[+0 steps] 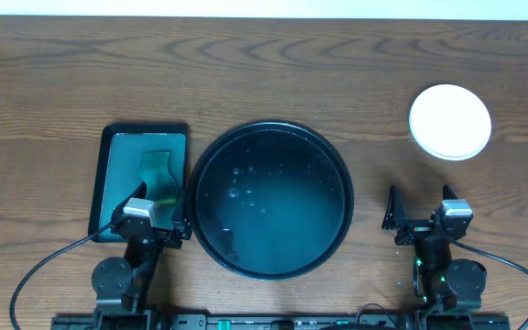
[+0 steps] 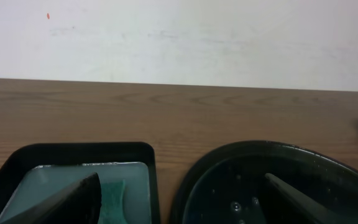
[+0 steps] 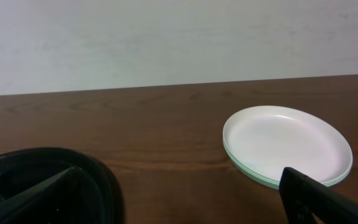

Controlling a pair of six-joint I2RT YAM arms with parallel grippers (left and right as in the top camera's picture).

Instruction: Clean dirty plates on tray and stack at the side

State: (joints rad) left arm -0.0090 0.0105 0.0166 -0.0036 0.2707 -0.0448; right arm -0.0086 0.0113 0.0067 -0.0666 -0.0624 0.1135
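White-topped plates (image 1: 450,121) lie stacked flat off the tray (image 1: 273,197); left tool (image 1: 163,200), right tool (image 1: 420,198) gape empty.

Under the white one of your stacked plates (image 3: 288,146) you get only thin green rims, count unclear. Both wrist views crop the tray (image 2: 204,169) at the bottom.

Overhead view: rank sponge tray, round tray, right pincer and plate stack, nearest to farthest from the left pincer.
1. Sponge tray, then round tray: the left pincer is over the sponge tray.
2. Right pincer, across the round tray.
3. Plate stack, far right, toward the back.
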